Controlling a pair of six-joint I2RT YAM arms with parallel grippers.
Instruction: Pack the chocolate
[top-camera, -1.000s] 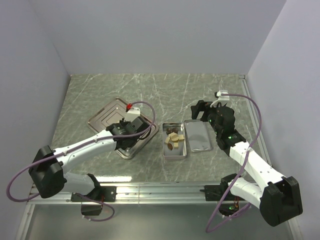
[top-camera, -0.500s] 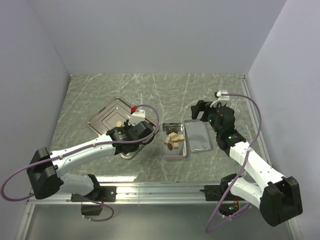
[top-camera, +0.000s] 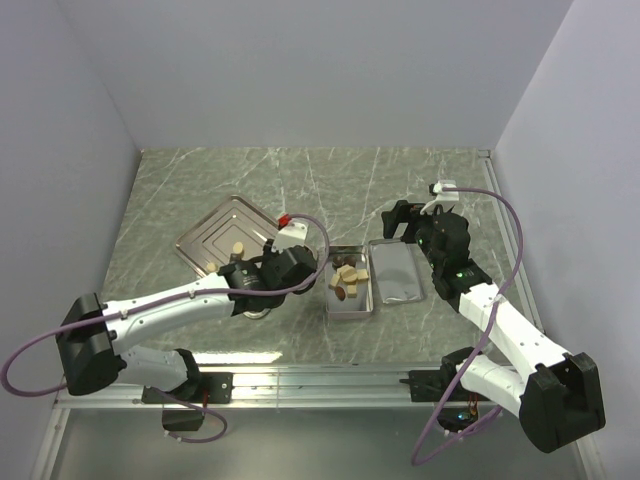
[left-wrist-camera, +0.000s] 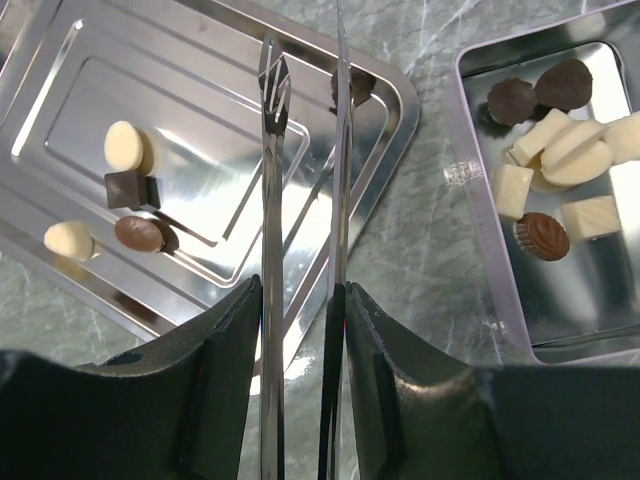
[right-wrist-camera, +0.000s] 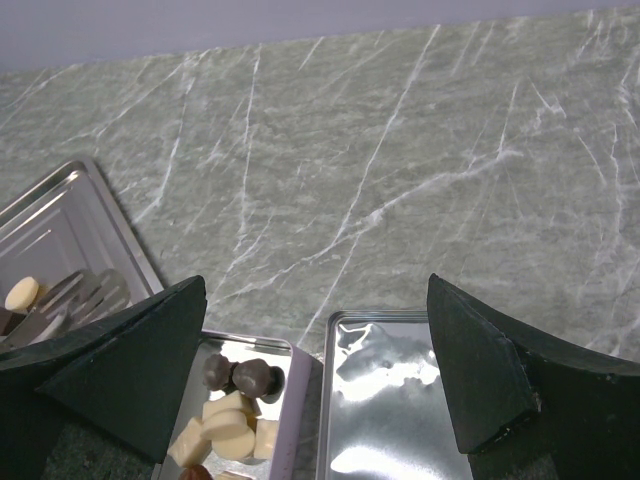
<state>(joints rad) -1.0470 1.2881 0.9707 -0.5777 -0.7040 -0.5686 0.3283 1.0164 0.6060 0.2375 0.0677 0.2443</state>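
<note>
Grey marble table (top-camera: 400, 170) carries a steel tray (top-camera: 210, 230), tin (top-camera: 350, 306), apparently its lid (top-camera: 398, 272).

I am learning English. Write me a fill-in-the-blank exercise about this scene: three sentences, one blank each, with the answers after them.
In the top view, the lid lies on the table, to the ___ of the tin.
The right gripper is ___ and holds nothing.
On the tray, the square chocolate is ___ brown.
Missing words: right; open; dark.

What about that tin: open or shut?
Open: the tin shows chocolates inside, and its lid lies apart beside it.
</note>
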